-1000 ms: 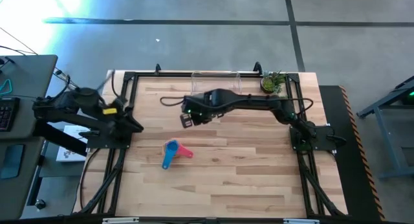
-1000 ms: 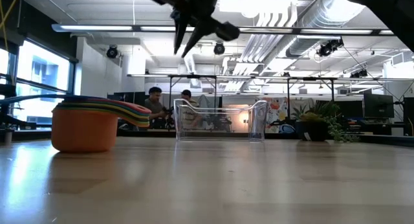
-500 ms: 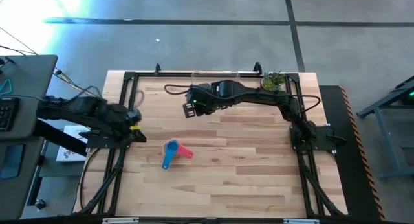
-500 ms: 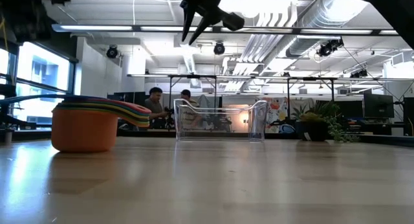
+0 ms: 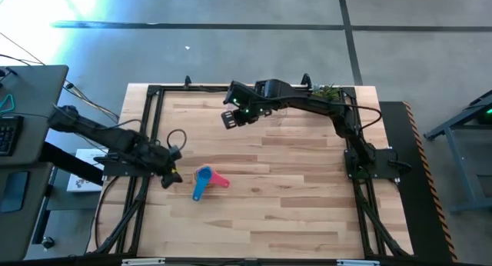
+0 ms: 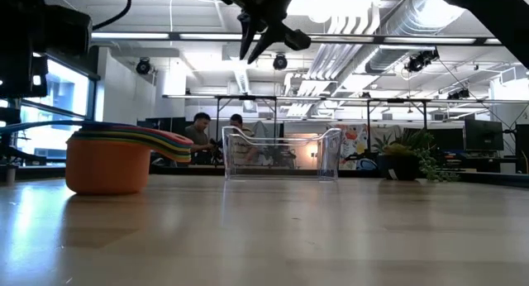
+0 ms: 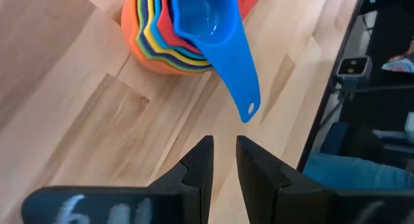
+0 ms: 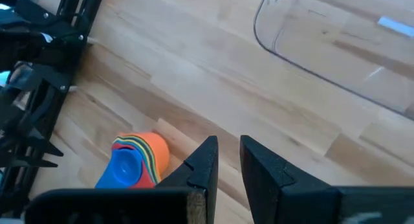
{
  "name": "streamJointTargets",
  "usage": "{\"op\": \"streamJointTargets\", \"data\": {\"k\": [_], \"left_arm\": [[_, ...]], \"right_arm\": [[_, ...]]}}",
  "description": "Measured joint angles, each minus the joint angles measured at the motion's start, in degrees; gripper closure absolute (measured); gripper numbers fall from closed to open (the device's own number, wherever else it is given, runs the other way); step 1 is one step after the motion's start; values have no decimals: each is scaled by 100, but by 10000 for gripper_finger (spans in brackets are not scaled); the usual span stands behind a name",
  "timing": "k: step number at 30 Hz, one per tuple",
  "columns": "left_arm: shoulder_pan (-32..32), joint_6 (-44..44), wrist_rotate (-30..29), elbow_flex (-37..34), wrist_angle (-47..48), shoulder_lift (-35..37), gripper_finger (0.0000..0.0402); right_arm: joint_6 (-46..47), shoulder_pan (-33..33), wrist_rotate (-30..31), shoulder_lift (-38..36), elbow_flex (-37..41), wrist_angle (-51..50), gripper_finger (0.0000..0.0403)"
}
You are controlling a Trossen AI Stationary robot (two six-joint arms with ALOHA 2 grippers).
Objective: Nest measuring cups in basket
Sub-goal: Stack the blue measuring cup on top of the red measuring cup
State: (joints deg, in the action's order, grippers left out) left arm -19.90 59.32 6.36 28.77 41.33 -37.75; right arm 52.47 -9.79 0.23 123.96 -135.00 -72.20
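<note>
Since a second ago my left gripper (image 5: 171, 176) has come down to hang just left of the measuring cups (image 5: 204, 181), while my right gripper (image 5: 233, 117) has pulled back toward the basket (image 6: 281, 154) at the far edge. Both grippers carry nothing, fingers nearly together with a narrow gap. The cups sit nested on the worktop (image 5: 292, 189), outside the basket.
</note>
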Motion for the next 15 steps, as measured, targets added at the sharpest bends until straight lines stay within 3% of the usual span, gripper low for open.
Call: {"op": "streamJointTargets", "data": {"k": [10, 15], "left_arm": [[-636, 1248, -530, -164, -1138, -1052, 344], [-775, 1894, -567, -164, -1232, -1677, 344]], "right_arm": [[-714, -310, -365, 0, 0, -2, 345], [-968, -382, -501, 0, 0, -2, 345]]}}
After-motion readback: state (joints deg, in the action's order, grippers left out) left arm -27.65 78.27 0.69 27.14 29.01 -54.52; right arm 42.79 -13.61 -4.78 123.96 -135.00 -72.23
